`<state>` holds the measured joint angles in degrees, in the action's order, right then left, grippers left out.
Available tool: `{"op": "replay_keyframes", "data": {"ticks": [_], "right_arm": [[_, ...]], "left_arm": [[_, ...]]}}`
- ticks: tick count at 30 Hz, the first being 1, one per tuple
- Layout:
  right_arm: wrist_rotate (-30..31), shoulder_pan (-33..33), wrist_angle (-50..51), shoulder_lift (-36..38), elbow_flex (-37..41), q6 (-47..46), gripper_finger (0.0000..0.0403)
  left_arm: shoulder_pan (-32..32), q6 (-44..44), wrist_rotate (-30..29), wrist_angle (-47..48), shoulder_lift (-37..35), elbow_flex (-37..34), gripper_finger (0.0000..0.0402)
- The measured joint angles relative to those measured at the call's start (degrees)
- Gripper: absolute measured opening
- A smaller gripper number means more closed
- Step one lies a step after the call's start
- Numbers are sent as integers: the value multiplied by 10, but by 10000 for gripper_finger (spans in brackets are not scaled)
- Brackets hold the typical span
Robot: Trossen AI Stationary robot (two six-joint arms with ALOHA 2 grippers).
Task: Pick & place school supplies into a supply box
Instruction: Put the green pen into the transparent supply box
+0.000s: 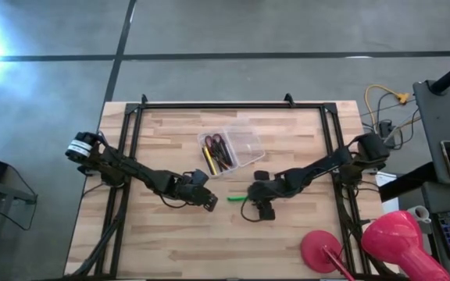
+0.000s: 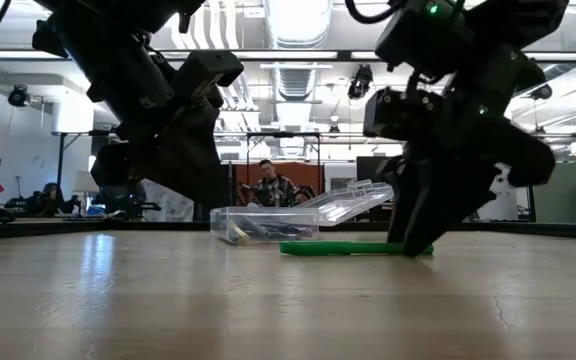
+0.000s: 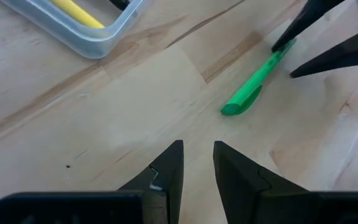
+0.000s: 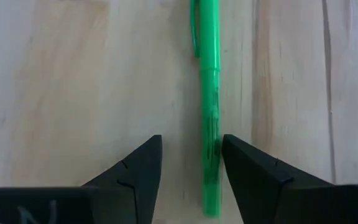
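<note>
The right gripper (image 4: pixel 191 168) straddles the green pen (image 4: pixel 209 93) with parted fingers, apparently positioned to pinch it; the left gripper (image 3: pixel 197 168) hovers nearby, empty, fingers narrowly parted.

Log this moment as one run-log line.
right gripper: open astride thin green pen lying on wooden table | left gripper: empty, hovering nearby | clear plastic supply box: lid open

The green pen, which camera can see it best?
The right wrist view: the green pen fills the picture, lying on the wood between the right gripper's open fingers. The left wrist view shows it smaller and partly hidden. The low view shows it side-on, flat on the table. The high view shows only a short green bit beside the gripper.
</note>
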<state>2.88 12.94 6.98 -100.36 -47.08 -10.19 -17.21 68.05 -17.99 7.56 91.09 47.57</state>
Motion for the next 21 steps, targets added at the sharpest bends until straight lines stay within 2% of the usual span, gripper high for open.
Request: {"op": "replay_keyframes", "data": {"ticks": [4,10,13,18,21], "right_arm": [[5,-2,-2,-29,-16,-16,161],[4,-8,-2,-34,-28,-33,143],[-19,-29,-1,-35,-32,-61,109],[-51,-64,-2,-35,-31,-106,27],[-54,-68,1,-35,-36,-109,21]], "left_arm": [[0,0,0,-7,0,0,72],[0,0,0,-9,0,0,72],[0,0,0,-10,0,0,72],[0,0,0,-10,0,0,72],[0,0,0,-10,0,0,72]]}}
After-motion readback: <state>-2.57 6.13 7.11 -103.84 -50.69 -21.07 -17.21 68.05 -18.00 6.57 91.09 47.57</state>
